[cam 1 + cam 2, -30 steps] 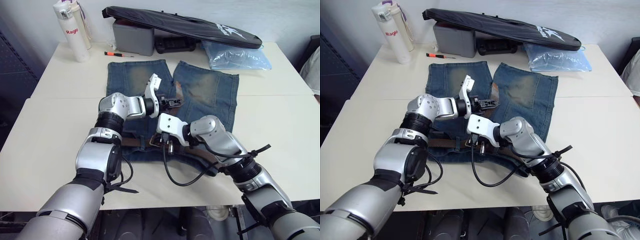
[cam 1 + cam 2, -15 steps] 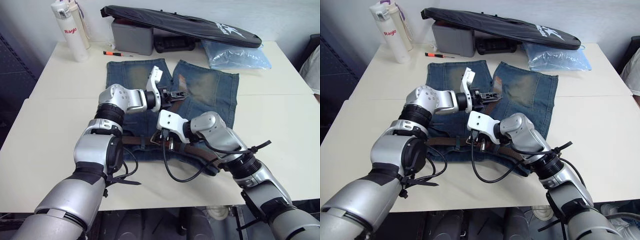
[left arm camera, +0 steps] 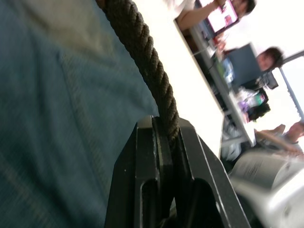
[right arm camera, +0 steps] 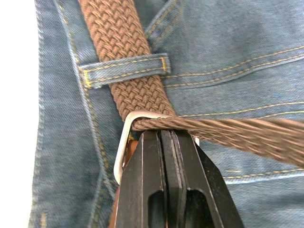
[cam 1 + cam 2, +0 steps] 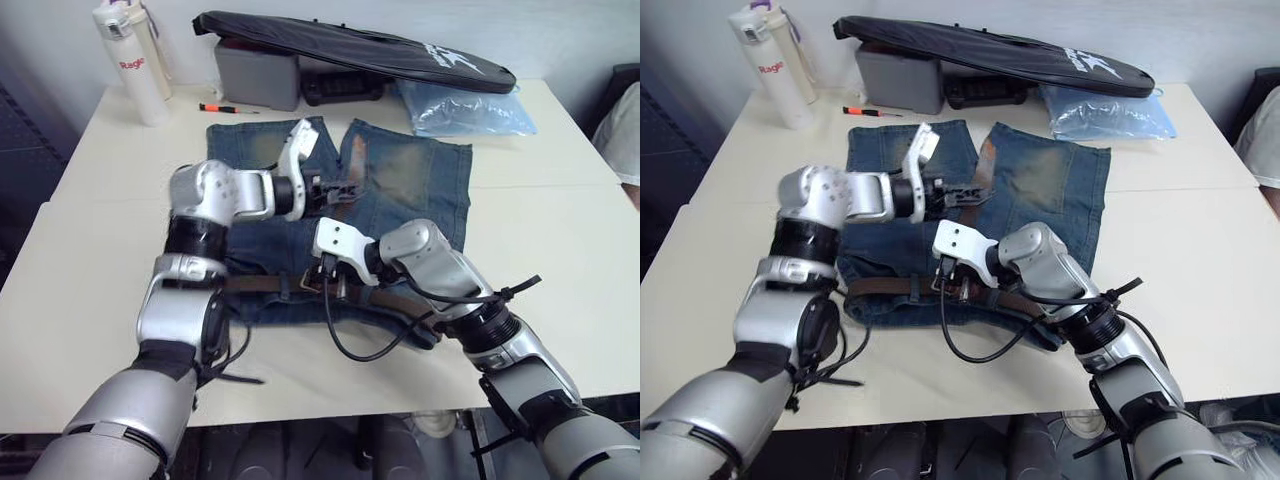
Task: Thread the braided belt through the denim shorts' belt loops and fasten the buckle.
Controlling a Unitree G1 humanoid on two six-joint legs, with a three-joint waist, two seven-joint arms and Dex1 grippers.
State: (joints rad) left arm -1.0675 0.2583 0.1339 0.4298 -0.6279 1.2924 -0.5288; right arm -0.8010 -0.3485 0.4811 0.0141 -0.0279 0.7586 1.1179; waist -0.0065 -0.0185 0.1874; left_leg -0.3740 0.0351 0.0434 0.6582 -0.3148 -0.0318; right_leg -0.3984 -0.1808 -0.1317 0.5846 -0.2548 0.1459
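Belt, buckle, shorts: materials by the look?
Braided belt: brown woven cord or fabric, matte, with the plait pattern plain to see; the fibre itself I can't tell. Buckle: looks like metal, a thin silver-grey frame with a dull sheen. Denim shorts: blue denim, with visible twill grain, yellow topstitching and faded patches.

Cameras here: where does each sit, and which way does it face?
Eye views: on the head, looking down at faded blue denim shorts; both arms show.
Left wrist view: along the left jaws, shut on the dark-brown braided belt.
Right wrist view: along the right jaws, shut on the silver metal buckle.
All share belt and shorts.
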